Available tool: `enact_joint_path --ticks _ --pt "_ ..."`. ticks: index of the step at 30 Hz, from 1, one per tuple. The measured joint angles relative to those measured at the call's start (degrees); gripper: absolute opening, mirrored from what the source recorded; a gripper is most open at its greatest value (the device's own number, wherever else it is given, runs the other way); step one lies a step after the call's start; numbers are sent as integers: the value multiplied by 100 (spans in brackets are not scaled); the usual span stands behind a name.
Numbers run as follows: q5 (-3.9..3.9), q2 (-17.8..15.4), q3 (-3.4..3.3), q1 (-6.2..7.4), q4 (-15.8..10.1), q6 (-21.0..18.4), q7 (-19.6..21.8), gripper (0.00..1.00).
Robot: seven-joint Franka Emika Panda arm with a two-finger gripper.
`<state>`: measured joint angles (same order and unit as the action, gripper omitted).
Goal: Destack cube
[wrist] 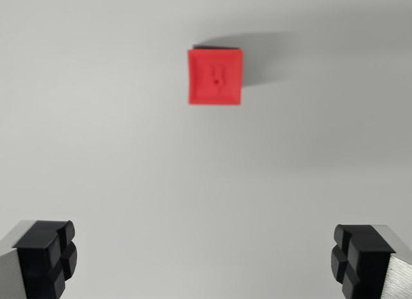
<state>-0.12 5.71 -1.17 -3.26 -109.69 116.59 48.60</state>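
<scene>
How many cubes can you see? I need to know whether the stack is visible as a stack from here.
1. A red cube sits on the pale surface, above centre in the wrist view. Seen from above, any cube beneath it would be hidden.

A red cube (215, 76) sits on the plain white table (116, 151) near the top of the wrist view, far from the gripper (205, 263), whose 2 black fingertips (48, 257) are wide apart with nothing between them.
</scene>
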Motion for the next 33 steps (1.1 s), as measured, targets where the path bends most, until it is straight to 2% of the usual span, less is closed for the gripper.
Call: enact_joint_path --ticks 18,33 --pt "0 20 0 0 -1 9 0 100" --pt "0 226 -4 0 -99 290 0 100"
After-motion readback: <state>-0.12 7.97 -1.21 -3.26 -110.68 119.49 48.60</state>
